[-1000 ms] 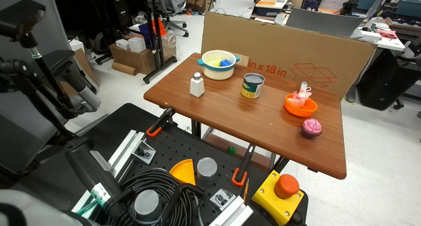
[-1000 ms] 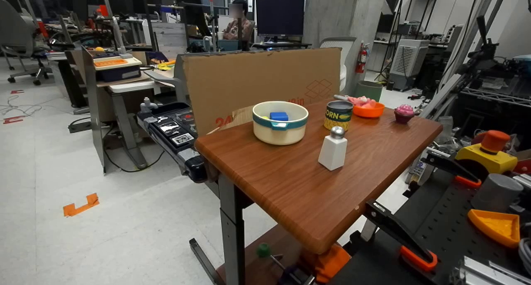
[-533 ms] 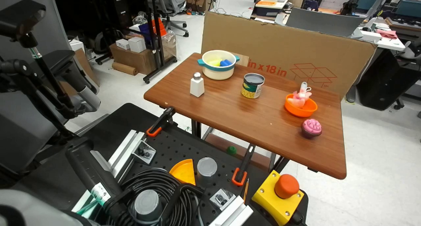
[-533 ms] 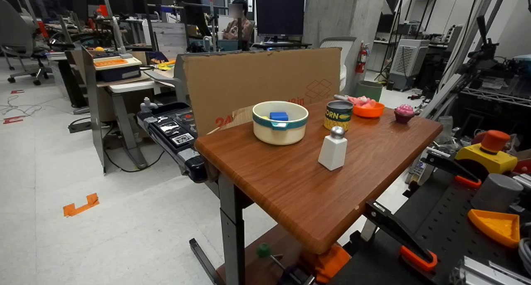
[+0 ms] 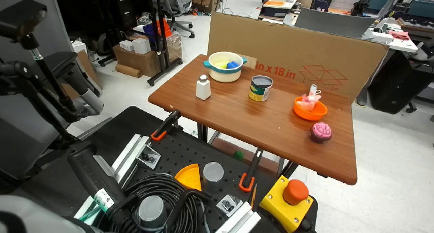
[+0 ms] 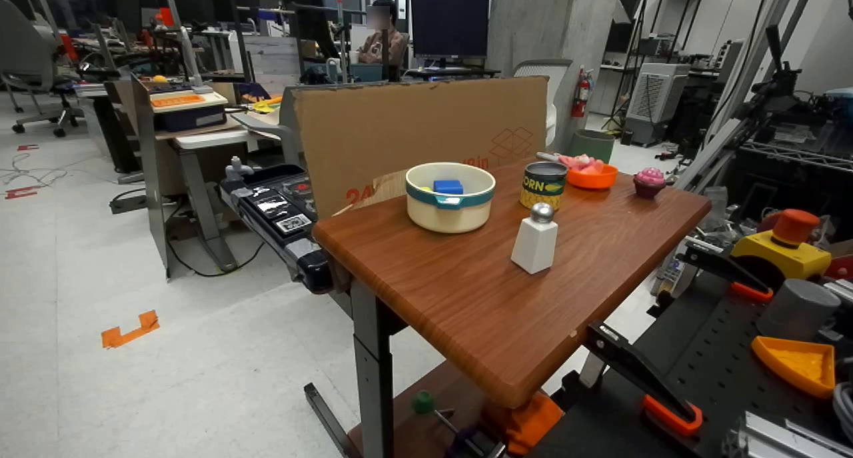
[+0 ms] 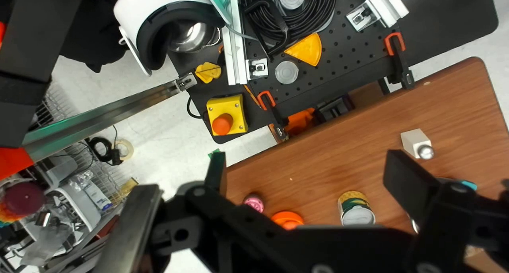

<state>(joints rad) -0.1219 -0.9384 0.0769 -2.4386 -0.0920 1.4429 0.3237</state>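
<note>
Two jaws stand wide apart on the gripper, pinching nothing. It shows only in the wrist view, but it is high up and looks clear of every piece on the desk. I judge the step in hand to be a stage before any contact; a move onto a piece calls for lowering with the jaws spread, turning them to straddle its sides, and only then closing.

Nearest, in an exterior view, lies a black perforated worktop beside the desk's near long edge, with an emergency-stop button on a yellow box at one corner. Inside that edge, a toy cupcake with pink icing sits toward one short edge, and a white metal-capped shaker stands upright toward the other. Further in, an orange bowl behind the cupcake carries a pink-and-white item I cannot identify, and a corn can stands upright mid-desk. Through the gap between the jaws, cupcake, bowl and can all show. At the far corner on the shaker's side, a teal-handled cream pot contains a blue block and something yellow. Farthest, a cardboard panel stands along the far edge.
</note>
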